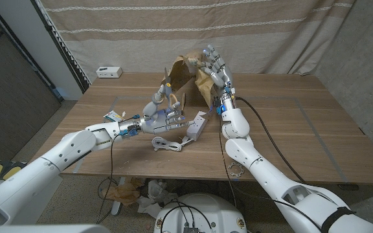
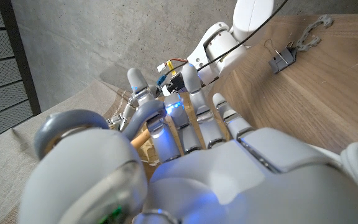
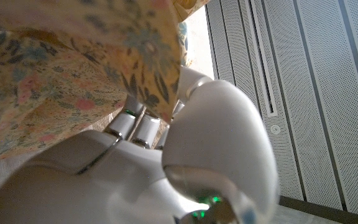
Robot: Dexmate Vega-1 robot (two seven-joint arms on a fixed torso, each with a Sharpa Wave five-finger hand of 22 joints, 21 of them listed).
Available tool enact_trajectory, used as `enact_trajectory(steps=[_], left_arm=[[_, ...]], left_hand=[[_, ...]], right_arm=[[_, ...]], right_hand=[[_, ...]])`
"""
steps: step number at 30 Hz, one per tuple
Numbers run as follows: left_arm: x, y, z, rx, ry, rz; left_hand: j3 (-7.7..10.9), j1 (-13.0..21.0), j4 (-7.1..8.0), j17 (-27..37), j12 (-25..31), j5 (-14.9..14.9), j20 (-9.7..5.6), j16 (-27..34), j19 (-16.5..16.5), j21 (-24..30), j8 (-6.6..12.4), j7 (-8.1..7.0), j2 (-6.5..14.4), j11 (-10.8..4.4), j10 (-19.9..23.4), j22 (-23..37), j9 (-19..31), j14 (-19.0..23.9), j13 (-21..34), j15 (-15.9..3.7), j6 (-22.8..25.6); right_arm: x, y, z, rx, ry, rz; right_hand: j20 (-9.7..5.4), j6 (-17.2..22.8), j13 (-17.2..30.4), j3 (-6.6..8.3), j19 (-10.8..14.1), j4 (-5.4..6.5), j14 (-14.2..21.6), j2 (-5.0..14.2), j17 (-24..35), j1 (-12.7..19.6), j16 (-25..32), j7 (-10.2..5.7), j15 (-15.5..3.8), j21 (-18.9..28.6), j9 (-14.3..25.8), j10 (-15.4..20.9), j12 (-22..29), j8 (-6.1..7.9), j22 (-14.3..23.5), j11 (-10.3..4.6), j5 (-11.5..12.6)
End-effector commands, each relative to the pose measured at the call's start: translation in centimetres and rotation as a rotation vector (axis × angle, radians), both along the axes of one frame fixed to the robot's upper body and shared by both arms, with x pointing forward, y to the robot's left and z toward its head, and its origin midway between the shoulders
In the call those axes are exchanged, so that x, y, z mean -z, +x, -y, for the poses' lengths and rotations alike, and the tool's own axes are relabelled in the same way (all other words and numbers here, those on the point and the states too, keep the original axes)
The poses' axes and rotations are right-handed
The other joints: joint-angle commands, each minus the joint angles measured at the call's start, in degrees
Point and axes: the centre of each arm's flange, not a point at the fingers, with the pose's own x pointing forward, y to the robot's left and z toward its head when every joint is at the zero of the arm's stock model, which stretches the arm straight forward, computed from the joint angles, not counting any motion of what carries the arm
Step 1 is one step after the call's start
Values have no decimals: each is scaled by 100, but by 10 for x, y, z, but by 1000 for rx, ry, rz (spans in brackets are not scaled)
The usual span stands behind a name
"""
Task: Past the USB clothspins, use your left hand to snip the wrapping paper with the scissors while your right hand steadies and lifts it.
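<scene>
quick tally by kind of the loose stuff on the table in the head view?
Wrapping paper, held up by the right hand: 1
Scissors, in the left hand: 1
White power strip with cable: 1
Small white box at the far corner: 1
Small card by the left arm: 1
Grey ring at the front edge: 1
Total: 6
</scene>
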Motion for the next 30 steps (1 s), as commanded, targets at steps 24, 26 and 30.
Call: enact_trajectory(steps=[24, 26, 30], left_arm=[[3, -3, -1, -115, -91, -28], [4, -4, 0, -133, -107, -38], [6, -4, -1, -152, -126, -44]], left_hand=[[145, 742, -34, 329, 68, 381, -113, 146, 237, 130, 176, -83, 946, -188, 622, 23, -2, 242, 37, -875, 505], [132, 854, -66, 363, 68, 404, -118, 180, 259, 143, 241, -72, 984, -185, 737, 31, 5, 308, 39, -886, 641], [306, 1435, -230, 413, 54, 468, -169, 231, 325, 196, 356, -116, 1369, -172, 1019, 73, 15, 442, 42, -901, 839]], right_arm=[[0, -1, 3, 17, 5, 6], [0, -1, 3, 18, 3, 6], [0, -1, 3, 19, 6, 3]], right_hand=[[-873, 114, -68, 740, 71, 574, 1735, 67, 503, -182, 489, 37, -917, 33, 5, 167, 59, 67, 11, 55, 20], [-873, 115, -72, 745, 71, 573, 1738, 68, 508, -187, 487, 37, -916, 32, 4, 172, 60, 67, 10, 45, 20], [-876, 127, -81, 755, 64, 565, 1731, 65, 503, -198, 466, 43, -915, 30, 3, 197, 68, 70, 9, 44, 19]])
